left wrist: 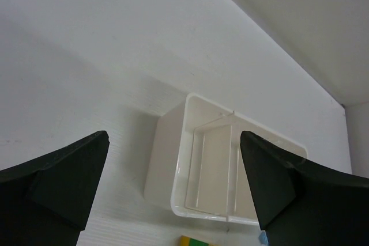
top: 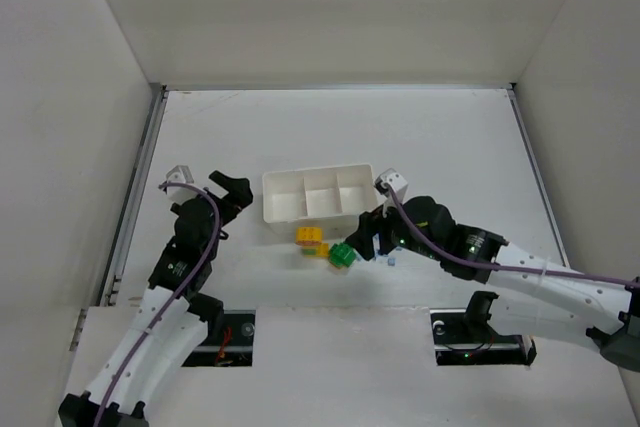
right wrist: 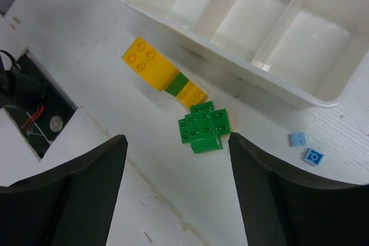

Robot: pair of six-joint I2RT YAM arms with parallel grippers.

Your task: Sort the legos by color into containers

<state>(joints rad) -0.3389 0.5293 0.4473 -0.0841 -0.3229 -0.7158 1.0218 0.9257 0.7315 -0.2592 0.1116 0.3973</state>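
The white three-compartment tray (top: 270,209) stands mid-table, all compartments empty; it also shows in the right wrist view (right wrist: 230,64) and the left wrist view (left wrist: 176,171). In front of it lie a yellow-orange brick (top: 310,235) (right wrist: 147,64), a small yellow brick (right wrist: 192,93) with a dark green piece (right wrist: 177,83) between them, and a bright green brick cluster (top: 342,256) (right wrist: 204,128). Two tiny light-blue bricks (right wrist: 306,148) lie to the right. My right gripper (top: 367,239) (right wrist: 176,171) is open well above the green cluster. My left gripper (top: 232,197) (left wrist: 173,185) is open, empty, left of the tray.
White walls enclose the table on three sides. A metal rail (top: 135,187) runs along the left edge. Cut-outs with arm mounts (top: 235,335) sit at the near edge, one also visible in the right wrist view (right wrist: 34,119).
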